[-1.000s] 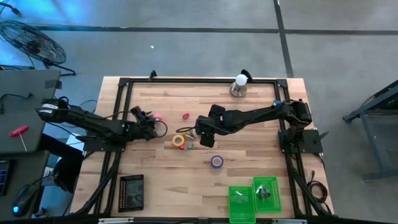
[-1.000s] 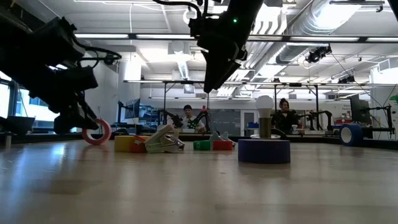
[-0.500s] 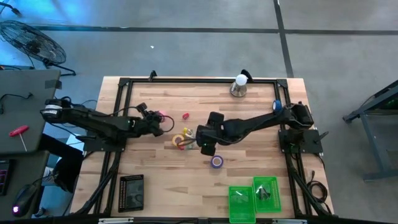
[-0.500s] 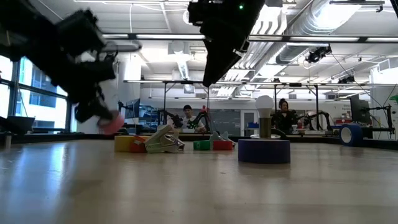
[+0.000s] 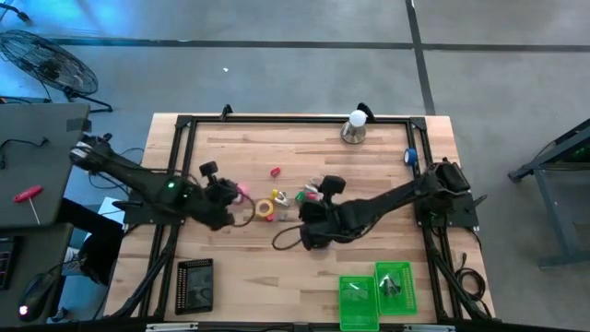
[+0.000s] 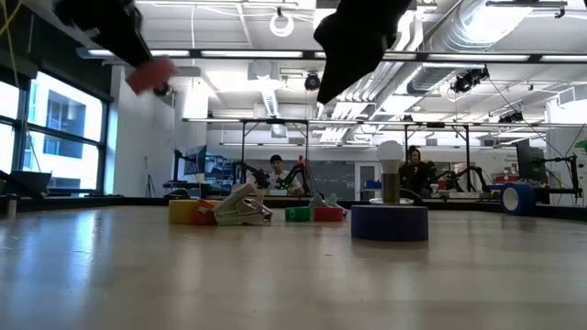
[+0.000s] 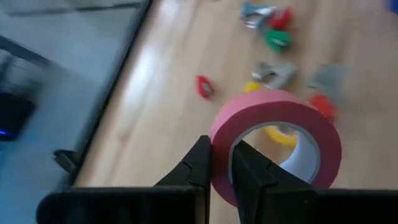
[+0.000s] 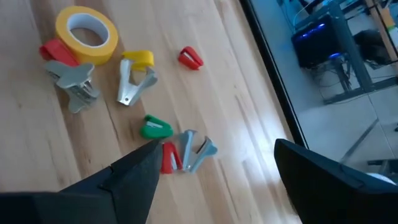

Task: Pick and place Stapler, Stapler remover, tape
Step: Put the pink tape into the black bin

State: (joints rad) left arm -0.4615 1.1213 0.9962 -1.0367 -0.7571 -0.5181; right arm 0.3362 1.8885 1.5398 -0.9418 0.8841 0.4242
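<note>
Judging progress: early-to-mid. Two green bins (image 5: 378, 295) at the table's 5 o'clock corner already hold small items, too small to identify, so some placing looks done; most of the pile is still out.

Nearest in the low view: purple tape (image 6: 389, 221) flat on the wood, not yet picked. In the high view it's hidden under the R arm, roughly table centre. Behind it is the cluster: yellow tape (image 8: 86, 26) lying flat, a metal remover (image 8: 73, 79) touching it, and loose staplers just beside, yellow (image 8: 135, 76), green (image 8: 155, 128) and red, with metal and blue (image 8: 196, 148) removers, plus a red stapler (image 8: 190, 58) a bit apart toward 12. All of that is left to do.

In hand: pink tape (image 7: 277, 143). L gripper (image 7: 221, 163) is clamped on the roll's wall, one finger inside the ring, one outside, and the roll is well up off the table, seen high at 10 o'clock in the low view (image 6: 151, 73). In the high view it sits at 9 o'clock of the cluster (image 5: 241, 191). So pick is done for pink, place not yet.

R gripper (image 8: 211, 168) hovers over the cluster with fingers spread wide, holding nothing; looks set to take a remover or the purple roll next.

Far: bulb (image 5: 356, 119) at 12, blue tape (image 6: 519, 197) at the 2 o'clock edge, black tray (image 5: 194, 284) at 7, people in the room beyond.
</note>
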